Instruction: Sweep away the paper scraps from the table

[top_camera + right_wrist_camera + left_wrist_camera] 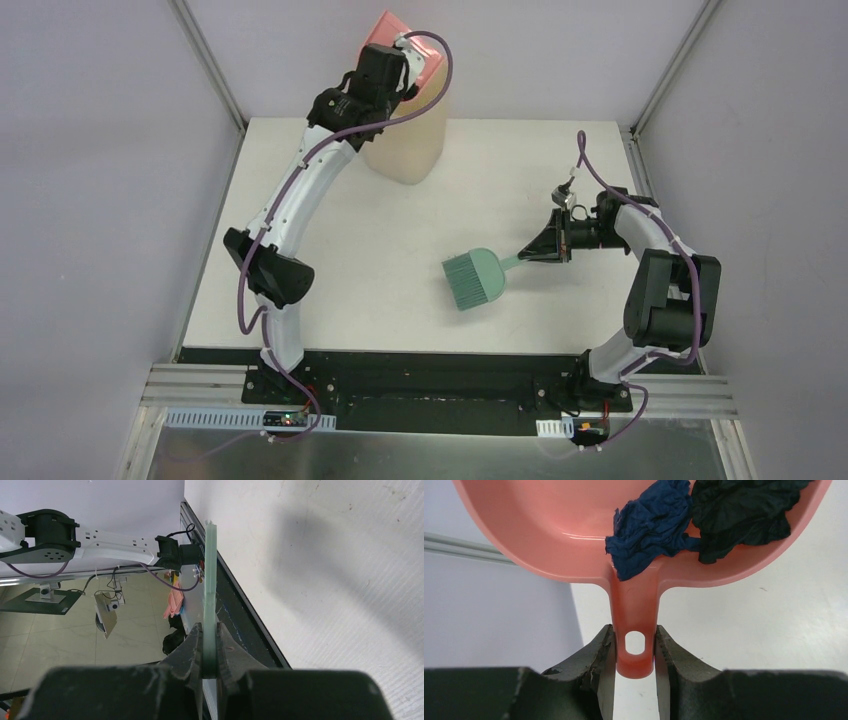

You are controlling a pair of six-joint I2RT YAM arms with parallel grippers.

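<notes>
My left gripper is shut on the handle of the pink dustpan. In the top view my left gripper holds the dustpan tilted up above the cream bin at the back of the table. Two paper scraps lie in the pan, a dark blue wad and a black wad. My right gripper is shut on the thin handle of the green brush, whose head is held above mid-table, bristles pointing left. I see no scraps on the tabletop.
The left arm's elbow hangs over the table's left side. A black strip runs along the front edge. Aluminium posts and grey walls close in the back and sides.
</notes>
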